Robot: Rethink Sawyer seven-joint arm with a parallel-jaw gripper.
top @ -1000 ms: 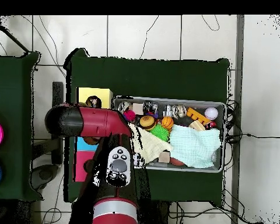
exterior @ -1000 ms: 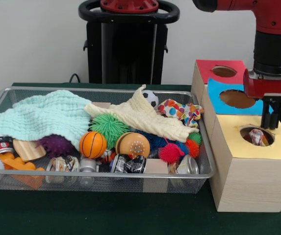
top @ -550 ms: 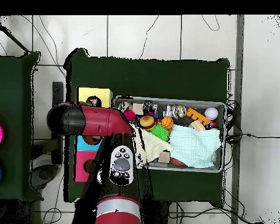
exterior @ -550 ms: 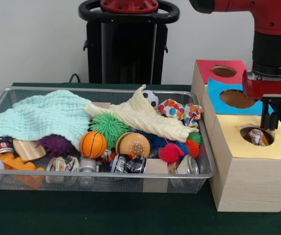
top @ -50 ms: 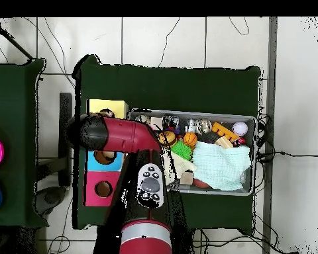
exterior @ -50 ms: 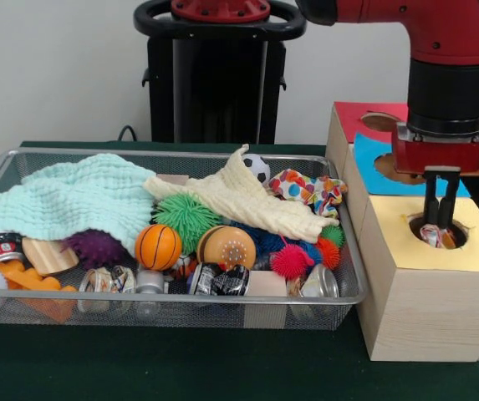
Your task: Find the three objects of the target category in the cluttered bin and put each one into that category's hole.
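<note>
Over yellow box (exterior @ -50 ms: 435,255) hole, tool (exterior @ -50 ms: 438,224) shifted left

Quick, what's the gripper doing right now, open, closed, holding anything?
Gripper: closed, holding nothing, tips over the hole in the yellow box; a crumpled object lies in that hole.

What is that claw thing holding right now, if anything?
Nothing that I can see: the gripper hangs closed over the yellow box's hole, where a crumpled item already lies.
</note>
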